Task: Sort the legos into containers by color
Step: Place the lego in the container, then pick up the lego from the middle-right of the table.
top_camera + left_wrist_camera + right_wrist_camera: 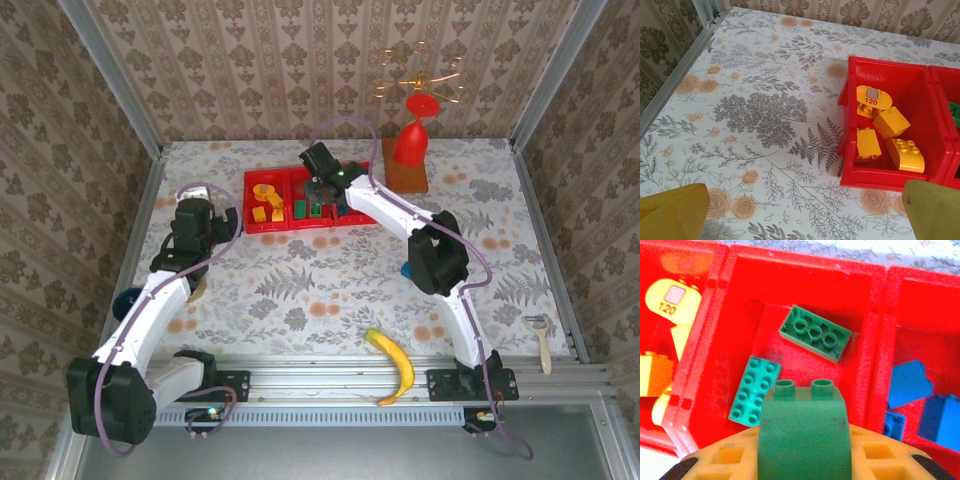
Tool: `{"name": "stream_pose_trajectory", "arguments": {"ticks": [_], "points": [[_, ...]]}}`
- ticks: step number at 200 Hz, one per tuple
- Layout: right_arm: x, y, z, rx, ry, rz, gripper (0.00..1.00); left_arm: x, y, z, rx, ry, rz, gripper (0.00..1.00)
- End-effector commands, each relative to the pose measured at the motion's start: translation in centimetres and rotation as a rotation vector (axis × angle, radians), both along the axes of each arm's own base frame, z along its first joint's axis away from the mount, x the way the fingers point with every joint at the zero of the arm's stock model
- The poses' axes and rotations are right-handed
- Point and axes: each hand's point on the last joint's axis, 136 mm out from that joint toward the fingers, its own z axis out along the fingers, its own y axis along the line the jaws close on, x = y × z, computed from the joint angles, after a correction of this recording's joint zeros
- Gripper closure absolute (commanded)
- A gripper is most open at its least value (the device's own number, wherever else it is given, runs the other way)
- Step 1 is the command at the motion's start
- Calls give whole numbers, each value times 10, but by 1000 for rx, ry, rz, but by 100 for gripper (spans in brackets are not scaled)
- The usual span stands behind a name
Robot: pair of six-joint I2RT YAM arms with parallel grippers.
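The red tray (300,228) lies at the table's back middle. Its left compartment holds several yellow legos (890,122), the middle one two flat green legos (815,333), and the right one blue legos (910,385). My right gripper (322,185) hangs over the middle compartment (802,460), its yellow pads (725,455) shut on a curved green lego (802,425) with two studs pointing forward. My left gripper (225,215) stands wide open (805,220) above bare tablecloth, just left of the tray's front left corner (875,177), with nothing between its fingers (675,212).
A banana (395,360) lies near the front rail. A red goblet (412,140) on a wooden base stands right of the tray. A peeler (540,335) sits at the right edge, a blue thing (127,300) at the left edge. A metal frame rail (670,90) bounds the table's left.
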Motion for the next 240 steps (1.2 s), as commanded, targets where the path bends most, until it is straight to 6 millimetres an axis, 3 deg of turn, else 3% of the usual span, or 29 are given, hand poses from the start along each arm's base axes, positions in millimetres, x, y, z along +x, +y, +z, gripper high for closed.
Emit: {"name": "stream_pose_trajectory", "arguments": {"ticks": [1,26,48,104,166,203,240], "points": [[2,12,-5,-17,15,56,65,-3,2,2,-29,-13,13,0],[9,17,-6,-25,14,63,50,-3,3,2,-32,-11,16,0],[12,20,0,-18,6,69,42,-4,4,3,-37,-14,21,0],[-2,7,28,-15,-7,39,36,-7,9,6,-40,-24,39,0],[-58,-38,37,-5,23,-75,28,-10,15,7,-36,-25,69,0],[-106,-88,32,-22,42,-192,23,-13,18,10,-38,-47,78,0],[-157,-140,14,-65,84,-314,16,-14,22,12,-49,-68,94,0]]}}
